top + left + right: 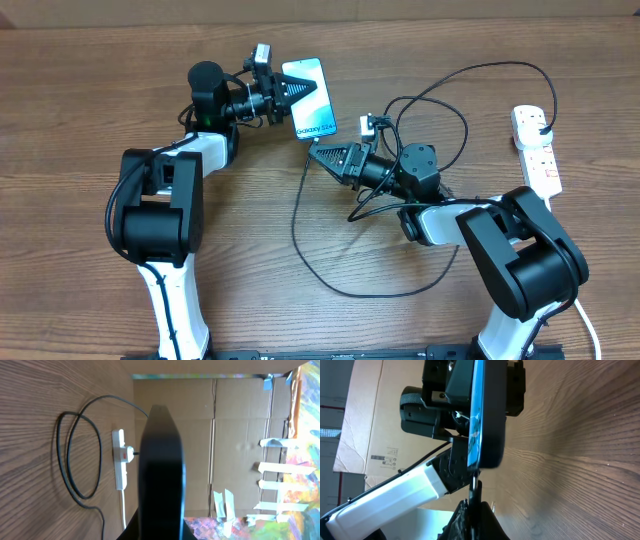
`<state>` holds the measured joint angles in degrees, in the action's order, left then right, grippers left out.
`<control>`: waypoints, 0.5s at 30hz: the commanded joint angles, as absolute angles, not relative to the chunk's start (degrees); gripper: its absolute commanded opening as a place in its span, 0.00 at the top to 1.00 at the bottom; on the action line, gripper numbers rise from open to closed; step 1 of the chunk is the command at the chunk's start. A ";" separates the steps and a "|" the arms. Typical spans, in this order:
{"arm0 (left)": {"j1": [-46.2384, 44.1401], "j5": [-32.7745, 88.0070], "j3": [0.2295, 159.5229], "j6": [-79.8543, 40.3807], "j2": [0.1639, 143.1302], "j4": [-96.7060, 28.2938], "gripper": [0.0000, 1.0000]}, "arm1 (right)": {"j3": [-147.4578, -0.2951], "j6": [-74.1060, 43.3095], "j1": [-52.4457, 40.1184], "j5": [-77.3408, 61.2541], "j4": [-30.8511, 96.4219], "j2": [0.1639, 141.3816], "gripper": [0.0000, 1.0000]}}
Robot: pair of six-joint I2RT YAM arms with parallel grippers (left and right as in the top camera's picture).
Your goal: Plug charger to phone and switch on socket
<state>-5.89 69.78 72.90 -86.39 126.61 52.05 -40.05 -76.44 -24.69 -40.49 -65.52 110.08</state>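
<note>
Left gripper point(293, 91) clamps rigid, slippery phone point(318, 112) | right gripper point(312, 152) pinches limp charger point(475, 487), likely best gripped at stiff tip

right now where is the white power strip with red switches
Overhead view: the white power strip lies by the table's right edge, beyond the right arm.

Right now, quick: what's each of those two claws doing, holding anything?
The left gripper is closed, holding the phone.
The right gripper is closed, pinching the charger by its connector tip at the phone's bottom end.
</note>
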 commanded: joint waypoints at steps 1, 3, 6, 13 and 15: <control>-8.14 80.34 73.28 -84.82 125.69 52.34 0.95 | -41.78 -74.98 -23.42 -30.48 -66.39 109.62 0.96; -8.14 81.06 73.28 -84.79 125.69 52.36 0.96 | -41.80 -74.50 -23.40 -30.52 -66.28 109.62 0.96; -7.86 81.73 73.28 -84.18 125.67 52.36 0.95 | -41.80 -74.37 -23.40 -30.59 -65.58 109.62 0.96; -6.42 82.26 73.28 -83.72 125.67 52.36 0.96 | -41.78 -72.36 -23.33 -32.08 -63.11 109.62 0.96; -5.82 82.24 73.28 -83.55 125.69 52.36 0.96 | -41.78 -71.85 -23.14 -33.19 -62.85 109.62 0.96</control>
